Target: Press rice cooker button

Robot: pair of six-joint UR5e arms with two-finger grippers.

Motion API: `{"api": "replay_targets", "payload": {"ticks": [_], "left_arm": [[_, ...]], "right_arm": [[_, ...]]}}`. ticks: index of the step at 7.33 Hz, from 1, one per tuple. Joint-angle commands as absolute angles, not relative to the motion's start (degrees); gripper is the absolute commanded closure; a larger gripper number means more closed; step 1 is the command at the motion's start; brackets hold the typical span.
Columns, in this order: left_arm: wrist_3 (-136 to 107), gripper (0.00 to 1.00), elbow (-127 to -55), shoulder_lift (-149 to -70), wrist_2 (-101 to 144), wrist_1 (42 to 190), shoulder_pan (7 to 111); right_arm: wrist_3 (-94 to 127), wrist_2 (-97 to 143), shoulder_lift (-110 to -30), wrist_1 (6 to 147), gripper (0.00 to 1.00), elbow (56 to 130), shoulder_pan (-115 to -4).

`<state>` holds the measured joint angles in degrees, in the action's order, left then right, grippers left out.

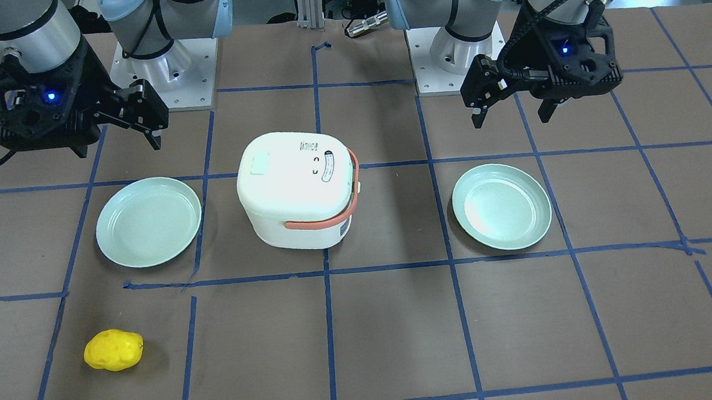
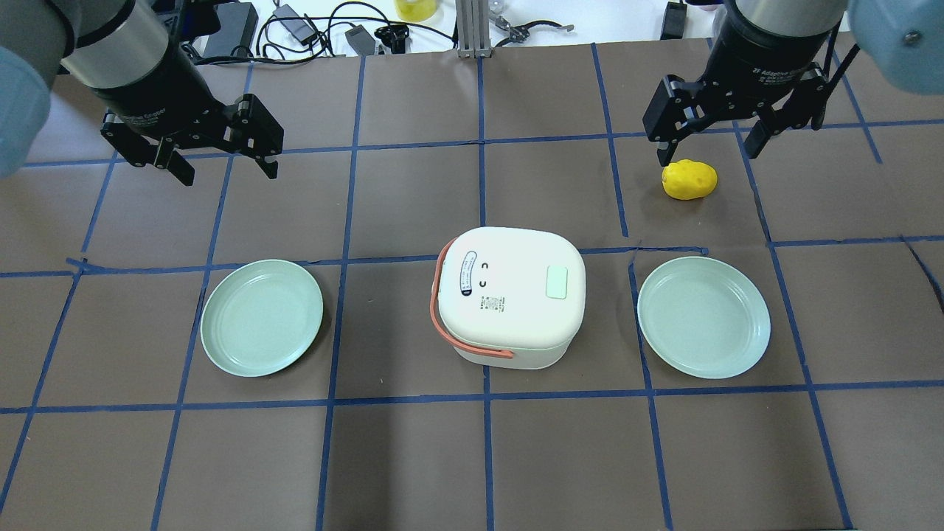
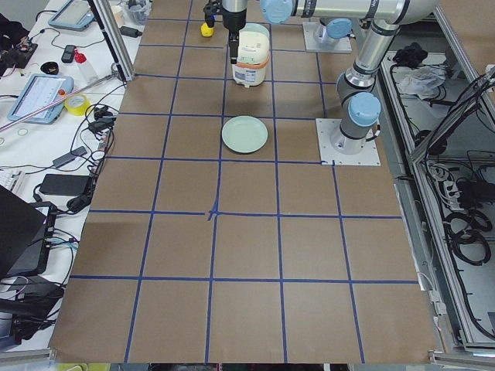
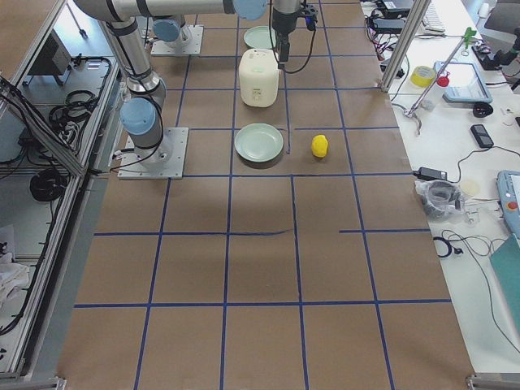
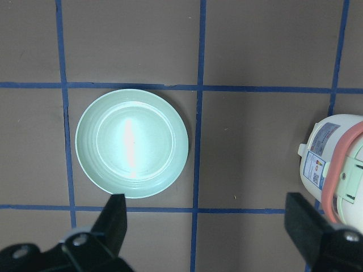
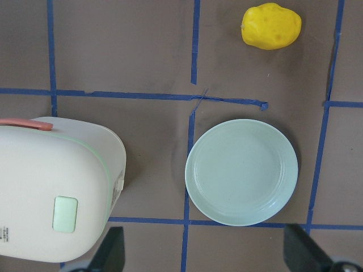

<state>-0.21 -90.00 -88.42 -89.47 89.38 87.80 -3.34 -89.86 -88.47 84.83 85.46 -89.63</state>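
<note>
Rice cooker (image 2: 509,306) — one — between two plates (image 2: 262,317) (image 2: 703,317); one yellow lump (image 2: 689,180); left tool (image 2: 228,174), right tool (image 2: 708,155) apart.

Two green plates (image 2: 262,317) (image 2: 704,317), yellow potato (image 2: 689,180)

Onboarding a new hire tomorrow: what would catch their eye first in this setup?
The white rice cooker sits dead centre, flanked by two pale green plates. A bright yellow toy lies on the robot's right, beyond that plate. The left tool and right tool hang open, touching nothing.
</note>
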Motion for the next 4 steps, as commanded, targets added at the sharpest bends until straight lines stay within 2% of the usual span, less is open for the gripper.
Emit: {"api": "replay_targets", "payload": {"ticks": [1, 4], "left_arm": [[-0.2, 0.0, -90.0, -88.4, -89.5, 89.4, 87.8], [-0.2, 0.0, -90.0, -88.4, -89.5, 89.4, 87.8]], "right_arm": [[-3.3, -89.8, -88.4, 84.9, 0.0, 85.2, -89.8], [-3.3, -90.5, -88.4, 84.9, 0.0, 85.2, -89.6]]}}
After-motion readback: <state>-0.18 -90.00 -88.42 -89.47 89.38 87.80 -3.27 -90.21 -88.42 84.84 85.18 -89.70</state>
